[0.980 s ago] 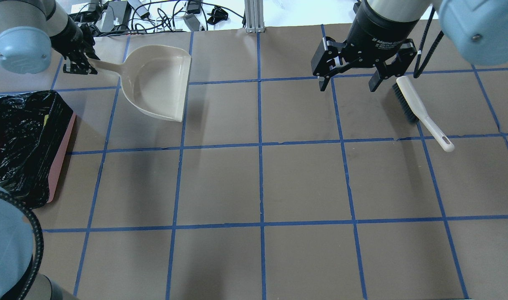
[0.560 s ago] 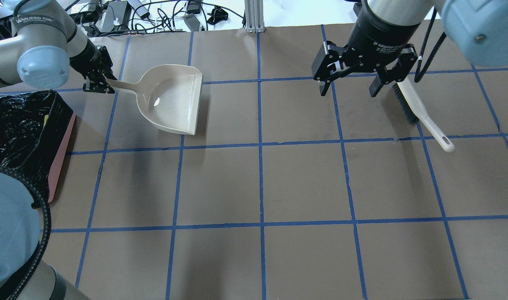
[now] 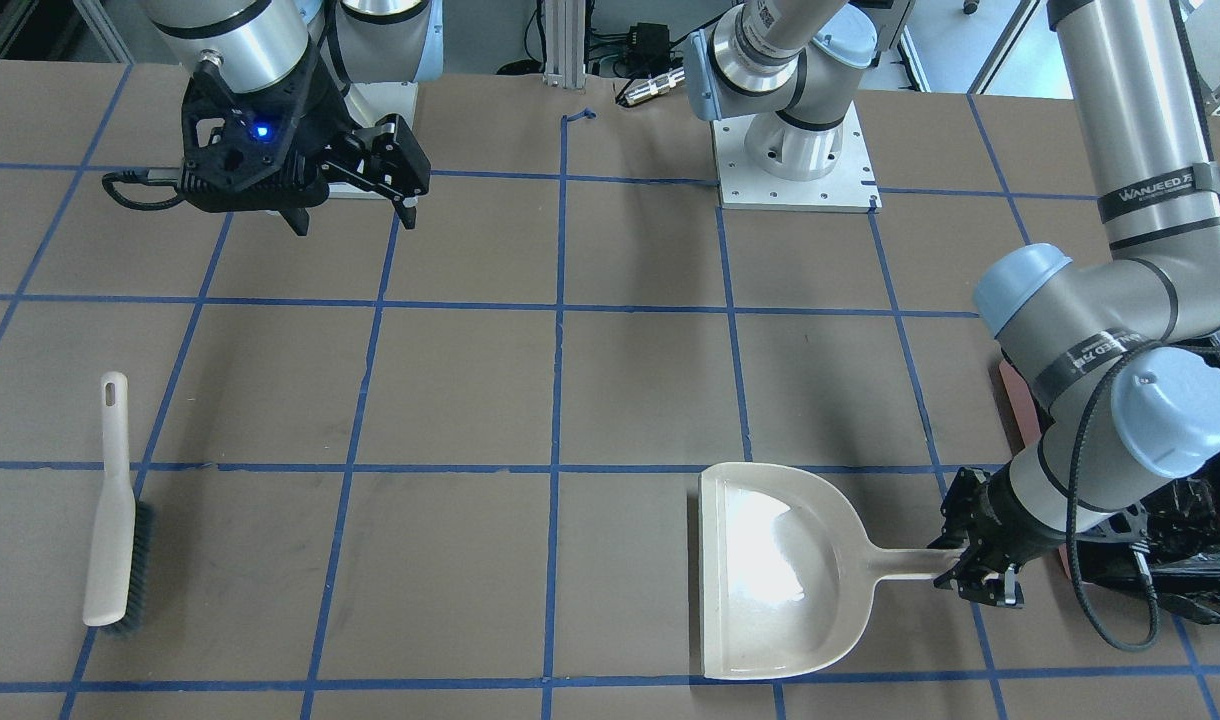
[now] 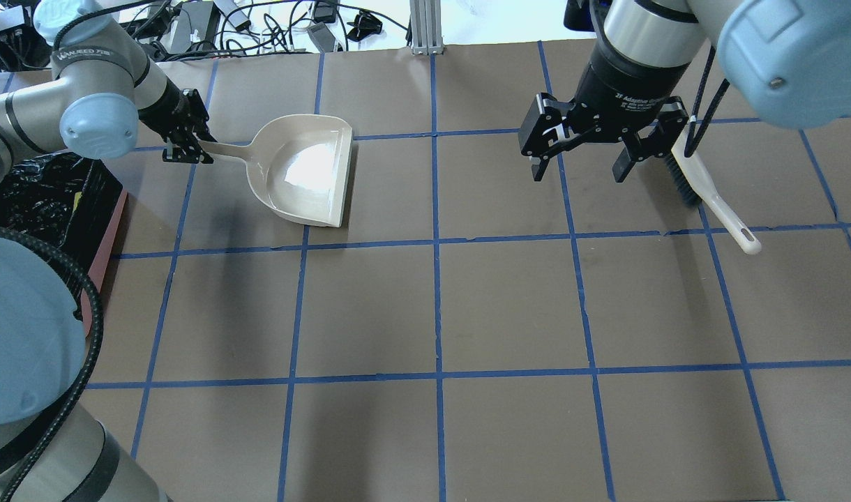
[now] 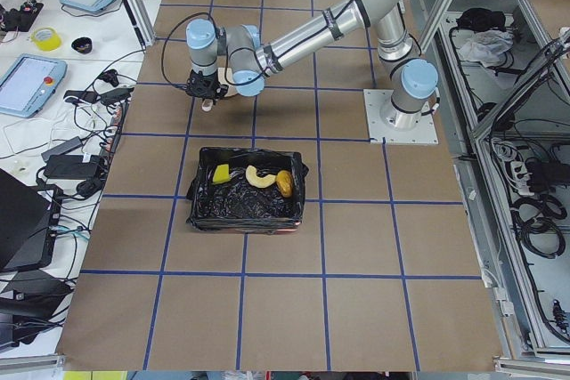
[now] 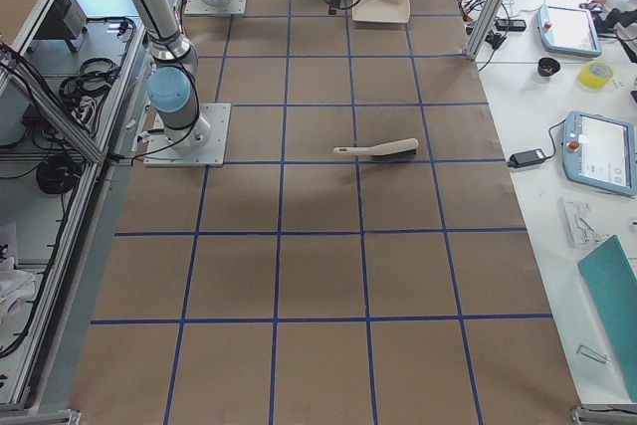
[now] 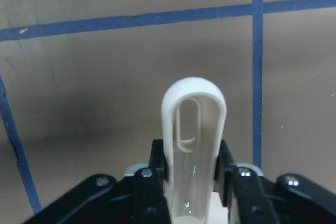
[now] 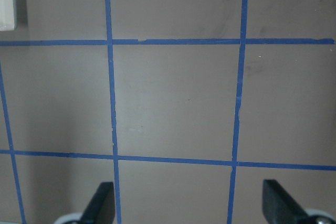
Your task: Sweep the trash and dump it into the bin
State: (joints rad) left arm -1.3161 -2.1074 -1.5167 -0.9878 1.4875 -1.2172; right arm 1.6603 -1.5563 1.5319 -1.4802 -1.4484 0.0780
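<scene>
– Beige pan (image 4: pixel 303 174): who has it?
– The left gripper (image 4: pixel 187 150). Its jaws are clamped on the very end of the handle (image 7: pixel 193 145); the wrist view shows the looped tip sticking out past the black fingers.
– And how does the pan lie?
– Low and level at the far side of the table (image 4: pixel 509 307), with the handle pointing toward the robot's left. The straight lip faces the table's middle. Glare shines off its floor. I cannot tell if it rests on the brown cover or sits just above it.
– Where is the trash?
– In the bin (image 5: pixel 245 224), all three pieces. The left side view shows the sponge (image 5: pixel 220 173), the croissant (image 5: pixel 259 176) and the potato (image 5: pixel 284 183) in a row on the black bag, close to the bin's far wall.
– Where does the bin stand?
– At the table's left end, near the pan's handle but apart from it. From overhead the left arm's elbow covers part of it, with a pink side showing along the edge.
– And the right gripper (image 4: pixel 577 167)?
– It hangs above the table with its fingers spread wide, nothing between them. Its wrist view shows only brown cover, blue tape lines and a bit of something white in one corner.
– The brush (image 4: pixel 708 195)?
– It lies on the table just beside that gripper, on the robot's right. The bristles are at the far end and the handle points back toward the robot. From overhead one finger overlaps the bristle end, but the front view shows the two well apart.
</scene>
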